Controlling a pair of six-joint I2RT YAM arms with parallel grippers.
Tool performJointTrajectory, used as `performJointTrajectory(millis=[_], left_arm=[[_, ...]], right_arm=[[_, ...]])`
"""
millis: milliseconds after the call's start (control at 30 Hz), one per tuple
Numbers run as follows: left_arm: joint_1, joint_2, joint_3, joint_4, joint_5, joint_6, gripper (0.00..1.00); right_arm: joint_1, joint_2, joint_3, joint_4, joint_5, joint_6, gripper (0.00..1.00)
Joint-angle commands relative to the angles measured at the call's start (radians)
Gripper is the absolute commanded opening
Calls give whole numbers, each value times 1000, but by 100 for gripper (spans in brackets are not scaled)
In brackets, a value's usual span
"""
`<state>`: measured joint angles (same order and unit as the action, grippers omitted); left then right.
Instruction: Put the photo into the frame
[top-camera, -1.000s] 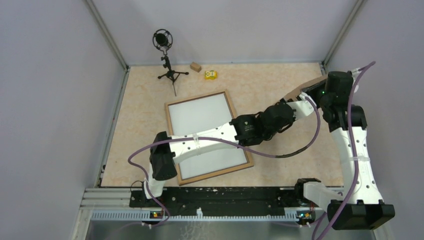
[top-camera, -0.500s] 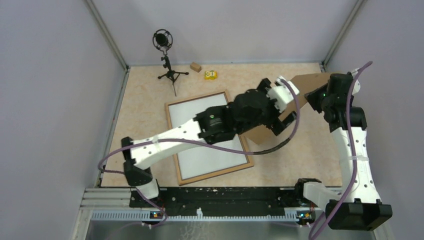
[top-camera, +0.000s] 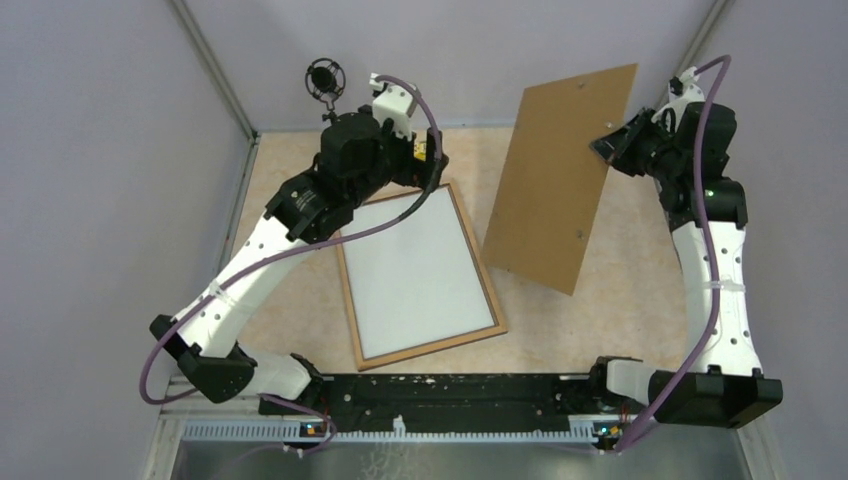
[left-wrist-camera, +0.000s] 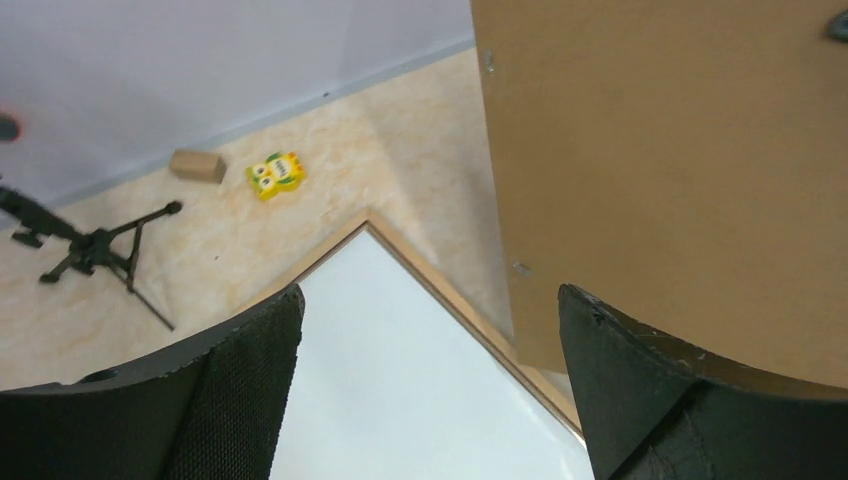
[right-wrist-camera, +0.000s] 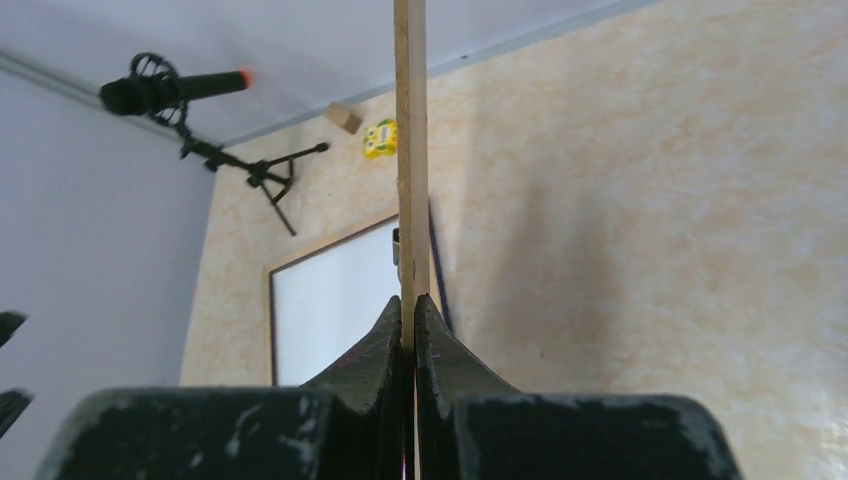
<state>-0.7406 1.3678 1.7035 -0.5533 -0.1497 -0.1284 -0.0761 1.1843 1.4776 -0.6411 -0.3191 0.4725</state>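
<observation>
Top view: your right gripper (top-camera: 608, 150) is pinched tight on the edge of the brown board (top-camera: 560, 180), holding it tilted in the air. Your left gripper (left-wrist-camera: 430, 330) gapes wide, holding nothing, above the far corner of the frame (top-camera: 345, 288), which lies flat on the table (top-camera: 600, 300).
</observation>
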Motion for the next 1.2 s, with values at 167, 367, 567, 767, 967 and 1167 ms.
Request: performJointTrajectory(millis=[167, 367, 567, 767, 967, 1167], left_arm=[[59, -140, -198, 154, -233, -34, 99], [97, -184, -290, 178, -260, -19, 99], [137, -207, -372, 236, -257, -7, 99], [194, -204, -400, 242, -183, -44, 99], [256, -202, -417, 255, -87, -90, 99], [299, -194, -418, 252, -22, -125, 99]], right_arm=[[25, 93, -8, 225, -366, 98, 0], [63, 159, -111, 394, -468, 204, 0], [193, 260, -189, 526, -500, 224, 0], [255, 390, -236, 708, -603, 315, 0], [320, 498, -239, 834, -659, 390, 0], [373, 598, -240, 906, -680, 439, 0]])
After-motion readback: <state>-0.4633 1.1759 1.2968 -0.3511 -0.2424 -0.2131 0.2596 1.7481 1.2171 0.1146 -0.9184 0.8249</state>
